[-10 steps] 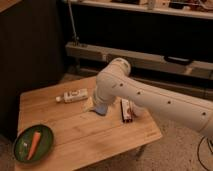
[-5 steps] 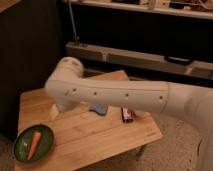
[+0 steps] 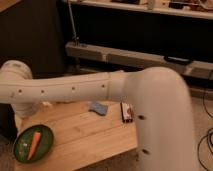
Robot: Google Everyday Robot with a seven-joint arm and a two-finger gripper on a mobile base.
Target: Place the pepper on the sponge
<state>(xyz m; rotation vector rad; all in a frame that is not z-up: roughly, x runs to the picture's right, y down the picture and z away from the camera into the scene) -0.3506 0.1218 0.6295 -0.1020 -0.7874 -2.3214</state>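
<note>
The orange pepper [image 3: 34, 144] lies in a round green dish [image 3: 44, 134] at the front left corner of the wooden table [image 3: 80, 137]. The blue sponge [image 3: 98, 107] rests flat near the middle of the table, well right of the pepper. My white arm [image 3: 70, 89] stretches across the view from the right to a round joint [image 3: 15, 85] at the far left, above the table's back left. My gripper shows only faintly in this view; it hangs below that joint, blurred.
A dark red-and-white box [image 3: 127, 111] lies just right of the sponge. The arm's large white link [image 3: 160, 120] blocks the right side of the table. Behind the table run a grey rail [image 3: 135, 59] and dark shelving.
The arm has swung further left and closer to the camera. It now covers the table's back left, and the sponge is in the open again. Pepper, dish and box have not moved.
</note>
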